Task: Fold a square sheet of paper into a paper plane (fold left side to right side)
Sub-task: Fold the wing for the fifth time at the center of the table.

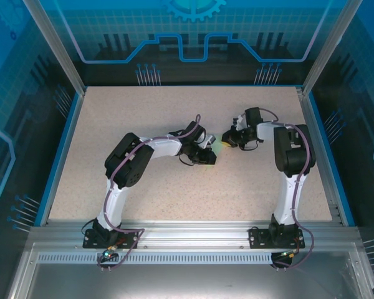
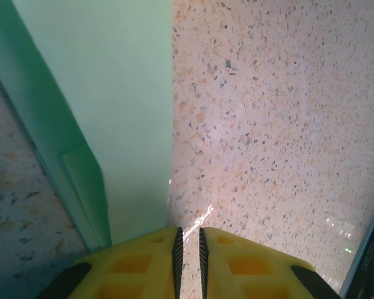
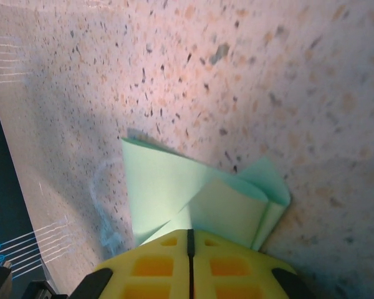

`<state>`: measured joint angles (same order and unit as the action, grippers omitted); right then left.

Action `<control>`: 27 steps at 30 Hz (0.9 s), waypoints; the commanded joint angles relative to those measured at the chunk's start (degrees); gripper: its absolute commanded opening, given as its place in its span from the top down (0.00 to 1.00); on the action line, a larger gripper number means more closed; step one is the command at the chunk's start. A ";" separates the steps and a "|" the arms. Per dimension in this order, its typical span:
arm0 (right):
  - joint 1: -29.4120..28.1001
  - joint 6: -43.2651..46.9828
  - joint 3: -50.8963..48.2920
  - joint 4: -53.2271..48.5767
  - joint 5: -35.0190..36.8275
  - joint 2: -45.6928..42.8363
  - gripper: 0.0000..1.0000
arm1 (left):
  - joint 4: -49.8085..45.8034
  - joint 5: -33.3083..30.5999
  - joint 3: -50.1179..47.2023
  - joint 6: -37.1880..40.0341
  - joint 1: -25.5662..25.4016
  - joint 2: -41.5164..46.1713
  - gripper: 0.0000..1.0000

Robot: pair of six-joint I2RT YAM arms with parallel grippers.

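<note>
Yellow fingers of the right gripper are pressing flat together, pinching the near edge of the folded paper. From that wrist the paper is fanning out in layers. One sharp corner is pointing toward 10 o'clock and a doubled-over end is sitting toward 3 o'clock, so its long axis is running roughly 10 to 4. A crease is leading down to the finger line at 6 o'clock.

The left gripper is standing with its jaws nearly together, a thin slit between them with the speckled table showing through. The paper is passing beneath the finger on the 9 o'clock side, and I can't tell whether that finger is touching it. From that wrist the pale green paper is stretching from 6 o'clock up toward 11, its straight edge running 12 to 6.

Seen from above, the paper is lying just toward 2 o'clock of the table's middle, between the two grippers, with the left at its 8 o'clock and the right at its 1 o'clock.
</note>
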<state>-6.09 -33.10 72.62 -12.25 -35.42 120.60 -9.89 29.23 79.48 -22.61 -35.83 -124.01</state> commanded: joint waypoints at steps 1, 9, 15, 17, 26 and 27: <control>1.72 1.64 2.64 -0.42 0.75 2.42 0.93 | -5.57 -3.39 -3.42 -0.58 0.32 -2.25 0.80; 3.09 2.20 7.36 -3.79 2.22 4.99 0.93 | -5.57 -3.22 -3.54 -0.38 0.30 -2.29 0.80; 3.45 2.73 10.56 -5.41 2.91 6.29 0.92 | -5.48 -3.23 -3.84 -0.37 0.31 -2.20 0.80; 3.58 2.65 10.97 -5.30 2.77 6.63 0.92 | -5.47 -3.28 -3.90 -0.33 0.32 -2.04 0.80; 6.20 2.83 12.82 -4.60 3.04 4.17 0.90 | -3.81 -0.78 -4.55 -0.59 0.33 0.24 0.73; 6.62 3.07 13.20 -4.71 2.91 3.52 0.89 | -3.46 -0.17 -4.52 -0.74 0.26 0.85 0.72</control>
<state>-1.74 -31.35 83.50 -16.05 -33.01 125.97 -7.40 30.04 77.78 -22.63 -35.83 -122.96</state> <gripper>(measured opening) 0.104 0.274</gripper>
